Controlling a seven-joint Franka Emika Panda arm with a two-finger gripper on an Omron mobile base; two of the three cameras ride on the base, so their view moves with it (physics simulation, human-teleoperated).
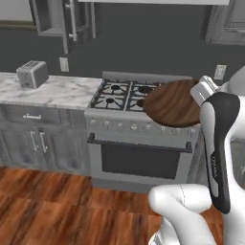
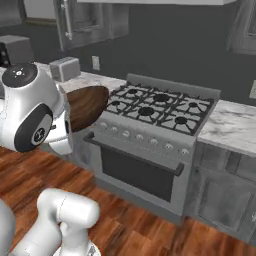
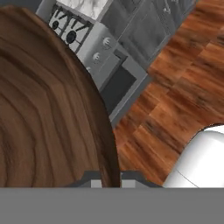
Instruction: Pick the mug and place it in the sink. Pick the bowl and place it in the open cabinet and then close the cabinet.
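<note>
The wide dark-brown wooden bowl [image 1: 171,103] hangs tilted in the air over the front right of the stove, and it also shows in the right base view [image 2: 86,107]. My gripper [image 3: 109,183] is shut on the bowl's rim [image 3: 52,113], one fingertip on each side of the edge. The grey wall cabinet [image 1: 57,19] is up at the far left, well away from the bowl. Its framed door [image 1: 75,21] with a silver bar handle stands open. From the right base view the cabinet [image 2: 87,20] is at the upper left. The mug and the sink are out of view.
A gas stove [image 1: 122,93] with an oven below stands straight ahead, its oven bar handle [image 2: 132,152] sticking out. A grey toaster [image 1: 32,74] sits on the marble counter [image 1: 57,91] to the left. Wood floor [image 1: 57,201] lies in front of the grey under-counter cabinets.
</note>
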